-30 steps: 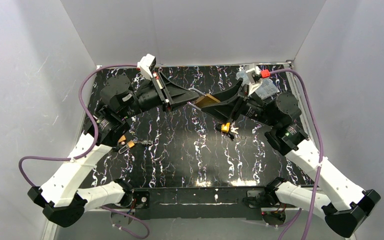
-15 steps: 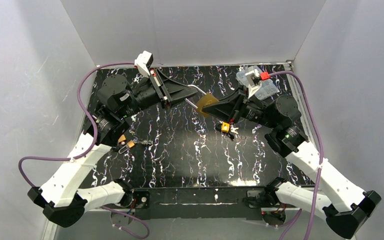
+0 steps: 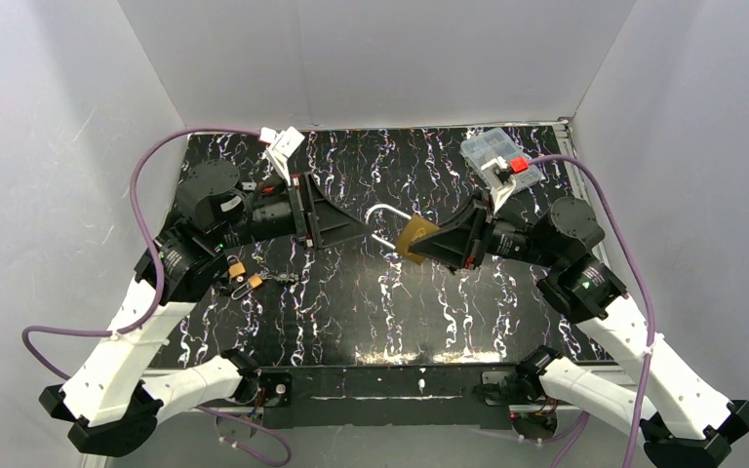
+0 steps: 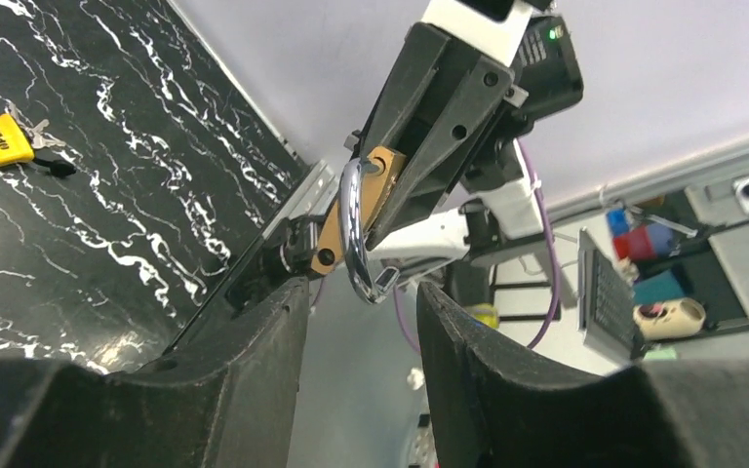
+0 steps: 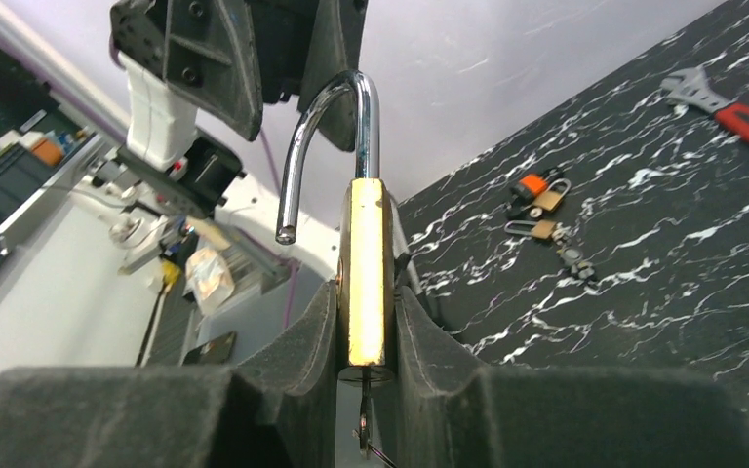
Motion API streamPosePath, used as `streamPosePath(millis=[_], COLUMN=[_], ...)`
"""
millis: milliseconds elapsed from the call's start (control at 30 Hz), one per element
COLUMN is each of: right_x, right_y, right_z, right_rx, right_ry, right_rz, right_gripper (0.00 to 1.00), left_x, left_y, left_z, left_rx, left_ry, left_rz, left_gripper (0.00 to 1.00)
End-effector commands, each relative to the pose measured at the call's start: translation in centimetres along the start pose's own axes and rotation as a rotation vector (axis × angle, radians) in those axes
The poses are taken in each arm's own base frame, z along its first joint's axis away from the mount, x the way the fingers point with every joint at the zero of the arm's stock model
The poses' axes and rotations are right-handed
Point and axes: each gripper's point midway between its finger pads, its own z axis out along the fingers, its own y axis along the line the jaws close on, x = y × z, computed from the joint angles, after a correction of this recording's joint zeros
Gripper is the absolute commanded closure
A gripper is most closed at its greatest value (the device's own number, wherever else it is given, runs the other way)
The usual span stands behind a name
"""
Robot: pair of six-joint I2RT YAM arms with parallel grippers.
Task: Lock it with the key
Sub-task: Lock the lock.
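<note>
My right gripper is shut on the brass lock and holds it above the table's middle. In the right wrist view the lock body stands on edge between my right gripper's fingers. Its silver shackle is swung open. The thin key hangs from the bottom of the lock. My left gripper is open, facing the shackle. In the left wrist view the shackle tip sits just beyond the left gripper, apart from both fingers.
A clear compartment box stands at the back right. Two small padlocks with a key chain lie at the left, also in the right wrist view. A red-handled wrench and a yellow-tagged key lie on the table.
Both grippers have moved from the back toward the table's middle. The right gripper has closed on the lock, and the left gripper has opened.
</note>
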Motion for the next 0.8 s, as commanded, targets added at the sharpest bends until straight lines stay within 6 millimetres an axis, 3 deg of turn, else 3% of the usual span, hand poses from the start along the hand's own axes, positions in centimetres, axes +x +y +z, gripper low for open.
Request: streamPosePath(millis=[0,367,500,633,767], right_x=[-0.8,-0.5,-0.5,-0.4,-0.5], right_y=[3.7,5.2,5.3,5.4,5.9], right_z=[-1.2,-1.3,-1.4,-1.4,-1.1], right_rx=[-0.125,-0.193,-0.19,-0.194,-0.245], right_ry=[-0.006,0.061,0.065,0.083,0.101], right_rz=[-0.029,-0.018,-0.012,-0.011,0.022], right_gripper=[0.99,0.99,0.99,0.99,0.99], left_x=[1.8,2.4,2.7,2.7,2.7], left_y=[-0.6,0.3,0.7,1.2,2.5], left_z=[-1.6,-0.7,-0.4,-0.3,-0.1], left_rx=[0.03,0.02,0.02,0.005,-0.032], left_ry=[0.101,0.181,0.198,0.2,0.198], left_rz=[0.154,0.183,0.184,0.205,0.244], left_gripper=[0.56,0.65,0.79,1.0,1.0])
